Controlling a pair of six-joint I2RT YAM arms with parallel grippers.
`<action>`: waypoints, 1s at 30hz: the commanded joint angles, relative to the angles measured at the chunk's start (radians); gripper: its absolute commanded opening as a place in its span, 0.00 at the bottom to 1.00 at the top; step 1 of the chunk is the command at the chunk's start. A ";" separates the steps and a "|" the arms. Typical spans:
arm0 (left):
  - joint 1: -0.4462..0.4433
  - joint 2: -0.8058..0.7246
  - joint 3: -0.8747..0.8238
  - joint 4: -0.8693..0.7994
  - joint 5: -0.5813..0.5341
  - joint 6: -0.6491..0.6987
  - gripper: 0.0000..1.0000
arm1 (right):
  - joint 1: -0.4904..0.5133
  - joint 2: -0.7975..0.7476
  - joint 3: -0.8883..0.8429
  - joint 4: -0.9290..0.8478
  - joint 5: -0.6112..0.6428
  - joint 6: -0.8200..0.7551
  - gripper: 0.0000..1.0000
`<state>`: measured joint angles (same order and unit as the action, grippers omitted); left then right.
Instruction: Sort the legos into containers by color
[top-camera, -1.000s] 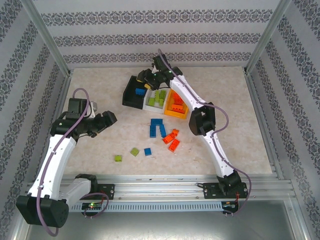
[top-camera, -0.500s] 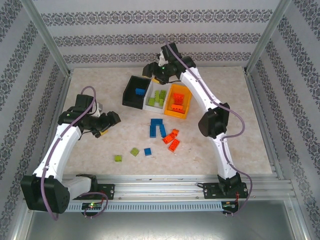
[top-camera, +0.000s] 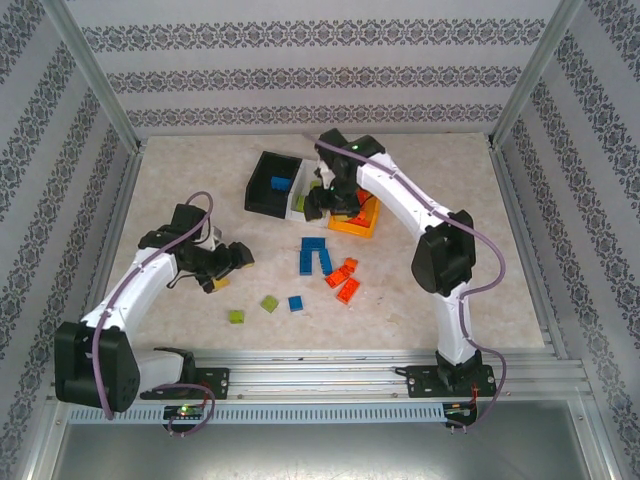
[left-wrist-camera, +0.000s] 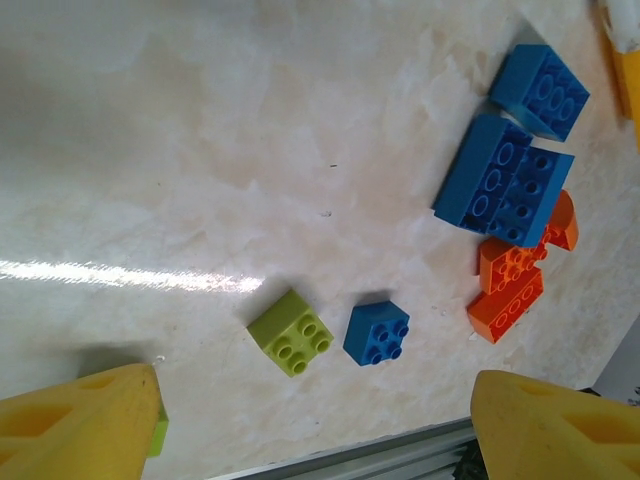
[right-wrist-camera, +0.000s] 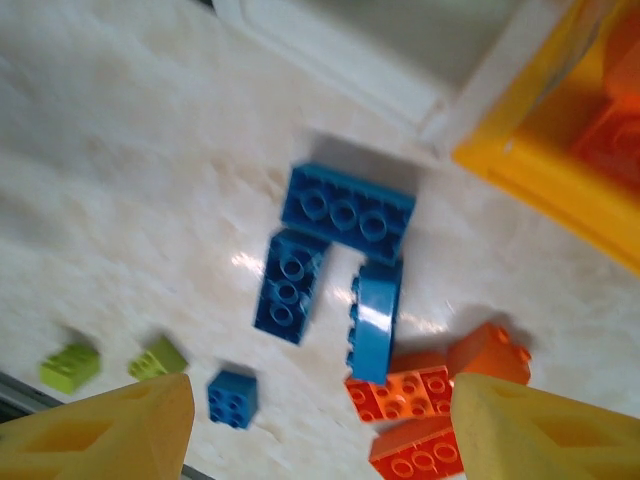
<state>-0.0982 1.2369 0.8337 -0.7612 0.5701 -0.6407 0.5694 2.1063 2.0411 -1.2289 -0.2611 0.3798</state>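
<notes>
Hovering with jaws spread and empty: left gripper (top-camera: 228, 266) over the near-left of the table (top-camera: 180, 180), right gripper (top-camera: 320, 203) at the front of the bins (top-camera: 262, 200). Bins sit far-centre holding bricks; loose legos (top-camera: 318, 256) lie mid-table toward the near edge.

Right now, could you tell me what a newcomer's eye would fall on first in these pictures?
Probably the vivid blue bricks beside orange-red bricks at mid-table. Next, the three joined bins farther back, black, white and orange-yellow, with the right arm bent over them.
</notes>
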 joint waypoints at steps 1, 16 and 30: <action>-0.005 0.030 -0.026 0.102 0.058 -0.036 0.82 | 0.035 -0.058 -0.069 -0.015 0.074 -0.036 0.69; -0.003 0.127 0.051 0.085 0.068 0.022 0.83 | 0.091 0.014 -0.253 0.082 0.107 0.002 0.62; -0.004 0.127 0.057 0.099 0.076 0.003 0.83 | 0.097 0.091 -0.326 0.176 0.096 0.053 0.50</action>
<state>-0.0982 1.3750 0.8711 -0.6830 0.6292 -0.6434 0.6529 2.1700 1.7321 -1.0607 -0.1829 0.4145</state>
